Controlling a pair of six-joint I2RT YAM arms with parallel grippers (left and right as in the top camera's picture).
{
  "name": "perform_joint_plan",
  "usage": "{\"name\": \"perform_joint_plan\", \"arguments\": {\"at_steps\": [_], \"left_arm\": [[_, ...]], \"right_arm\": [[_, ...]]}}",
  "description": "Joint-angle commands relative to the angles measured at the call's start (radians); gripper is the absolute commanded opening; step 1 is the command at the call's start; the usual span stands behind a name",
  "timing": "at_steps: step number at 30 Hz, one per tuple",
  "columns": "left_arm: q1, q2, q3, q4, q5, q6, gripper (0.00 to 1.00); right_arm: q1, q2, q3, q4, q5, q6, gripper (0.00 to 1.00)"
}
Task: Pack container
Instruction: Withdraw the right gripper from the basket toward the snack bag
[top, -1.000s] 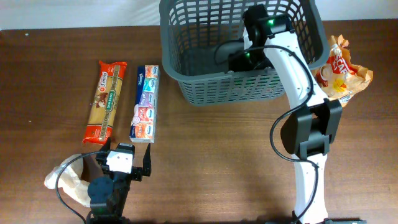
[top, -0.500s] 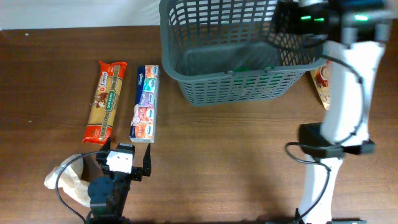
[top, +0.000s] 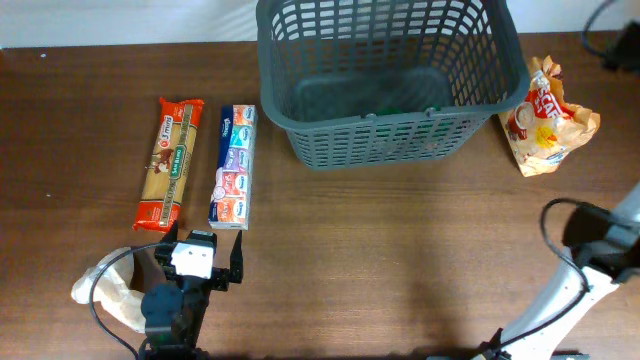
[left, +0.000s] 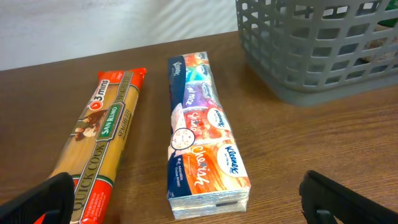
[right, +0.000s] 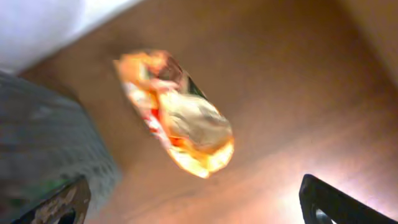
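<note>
The dark grey basket (top: 390, 80) stands at the back centre, with something green low inside it (top: 385, 110). It also shows in the left wrist view (left: 311, 50) and, blurred, in the right wrist view (right: 43, 137). An orange snack bag (top: 545, 115) lies on the table right of the basket. My right gripper (right: 199, 205) is open and empty, hovering above the snack bag (right: 180, 115). My left gripper (top: 200, 265) is open and empty at the front left, just short of the tissue pack (left: 202, 143) and the pasta pack (left: 99, 143).
The pasta pack (top: 170, 163) and the tissue pack (top: 233, 167) lie side by side left of the basket. A crumpled pale bag (top: 105, 285) lies by the left arm's base. The right arm (top: 600, 240) stretches along the right edge.
My right arm has lifted out of the basket and swung right, now over the snack bag near the frame's edge. The left arm has not moved.
</note>
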Motion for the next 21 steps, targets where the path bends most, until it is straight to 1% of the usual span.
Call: {"name": "perform_joint_plan", "arguments": {"at_steps": [1,4,8,9,11,12,18,21], "left_arm": [[0.005,0.003,-0.008,0.0,-0.004,0.003,0.99],[0.005,0.003,-0.008,0.0,-0.008,0.003,0.99],[0.005,0.003,-0.008,0.0,-0.007,0.002,0.99],[0.005,0.003,-0.008,0.0,-0.008,0.002,0.99],[0.005,0.003,-0.008,0.0,-0.008,0.002,0.99],[0.005,0.003,-0.008,0.0,-0.008,0.002,0.99],[0.005,0.003,-0.008,0.0,-0.008,0.002,0.99],[0.005,0.003,-0.008,0.0,-0.007,0.002,0.99]], "right_arm": [[-0.048,-0.002,-0.117,0.043,-0.08,-0.043,0.99],[-0.076,-0.002,-0.203,0.073,-0.077,-0.038,0.99],[-0.081,-0.002,-0.263,0.087,-0.077,-0.043,0.99],[-0.075,-0.002,-0.274,0.104,-0.077,-0.087,0.99],[-0.053,-0.002,-0.282,0.126,-0.076,-0.245,0.99],[-0.043,-0.001,-0.282,0.132,-0.067,-0.292,0.99],[-0.009,-0.001,-0.282,0.257,-0.015,-0.31,0.99],[-0.002,0.004,-0.285,0.273,-0.04,-0.39,0.99]]}}
